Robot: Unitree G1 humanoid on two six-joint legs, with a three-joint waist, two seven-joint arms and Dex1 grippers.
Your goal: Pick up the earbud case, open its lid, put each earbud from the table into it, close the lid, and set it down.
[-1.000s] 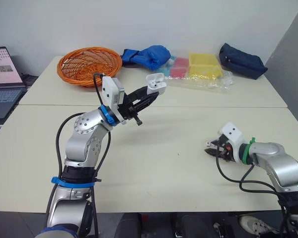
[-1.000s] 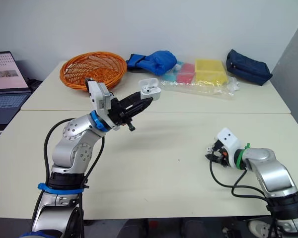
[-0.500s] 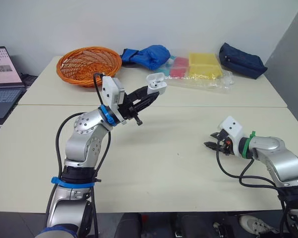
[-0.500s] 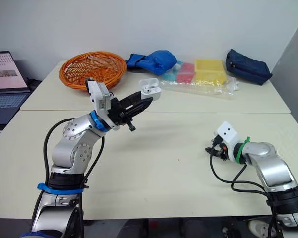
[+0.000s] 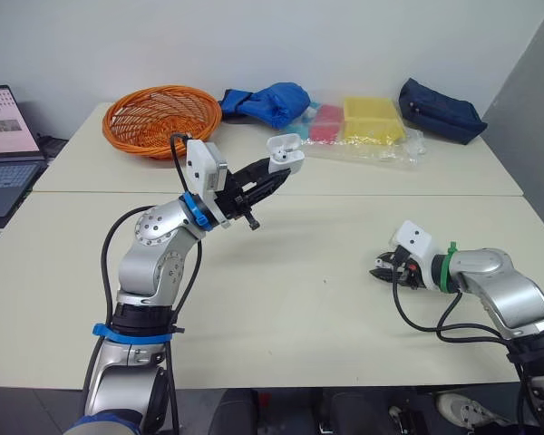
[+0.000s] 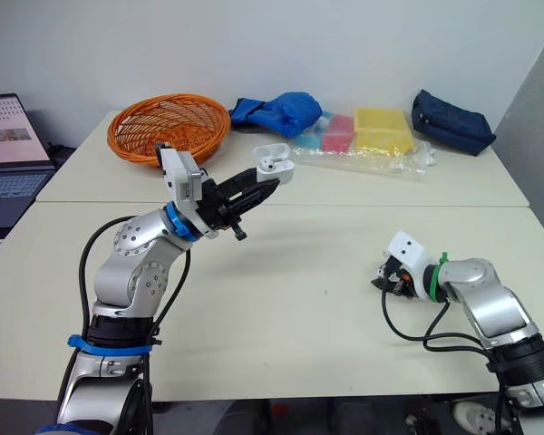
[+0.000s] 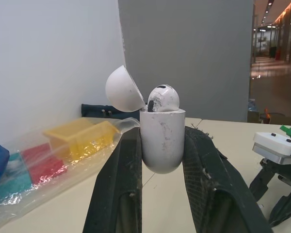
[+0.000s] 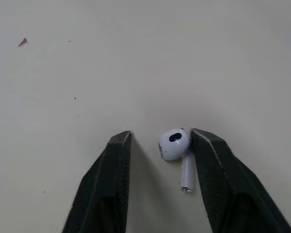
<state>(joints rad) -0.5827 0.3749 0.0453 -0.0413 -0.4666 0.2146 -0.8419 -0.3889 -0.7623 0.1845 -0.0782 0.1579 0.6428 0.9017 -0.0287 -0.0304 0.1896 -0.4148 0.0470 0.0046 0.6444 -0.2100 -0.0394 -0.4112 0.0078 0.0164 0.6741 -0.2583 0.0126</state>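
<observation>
**Head views:** the left gripper (image 5: 274, 169) still clamps the earbud case (image 5: 286, 150) aloft. The right gripper (image 5: 379, 271) has edged inward, low over the table (image 5: 290, 317). An orange basket (image 5: 161, 118) and a laptop (image 5: 0, 149) lie beyond.

**Left wrist view:** the lid is open, with the seated earbud (image 7: 163, 98) inside.

**Right wrist view:** the fingers (image 8: 109, 194) are spread moderately around the loose earbud (image 8: 176, 145), which touches one finger.
</observation>
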